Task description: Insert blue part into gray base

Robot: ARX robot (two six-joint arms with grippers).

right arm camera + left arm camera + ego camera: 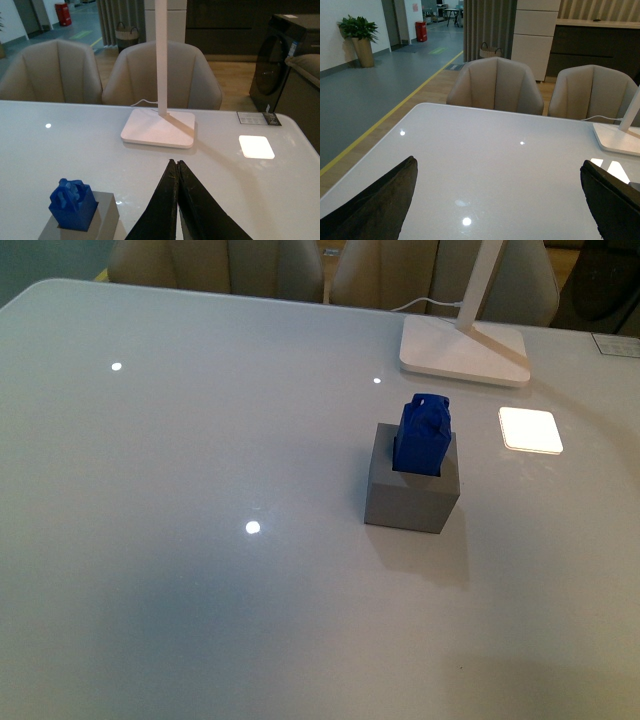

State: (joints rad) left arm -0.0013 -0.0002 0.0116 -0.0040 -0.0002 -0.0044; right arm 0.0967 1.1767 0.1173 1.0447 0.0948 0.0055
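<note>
The gray base (410, 498) stands on the white table, right of the middle. The blue part (423, 435) sits in its top hole, its upper half and knob sticking out, a little tilted. Both also show in the right wrist view, the blue part (73, 204) in the gray base (102, 220). My right gripper (175, 162) is shut and empty, apart from the base, off to its side. My left gripper (497, 172) is open and empty over bare table; its fingers (375, 207) stand wide. Neither arm shows in the front view.
A white lamp base (465, 348) with its slanted stem stands at the back right, a cable behind it. A bright light patch (530, 429) lies on the table near it. Beige chairs (495, 85) line the far table edge.
</note>
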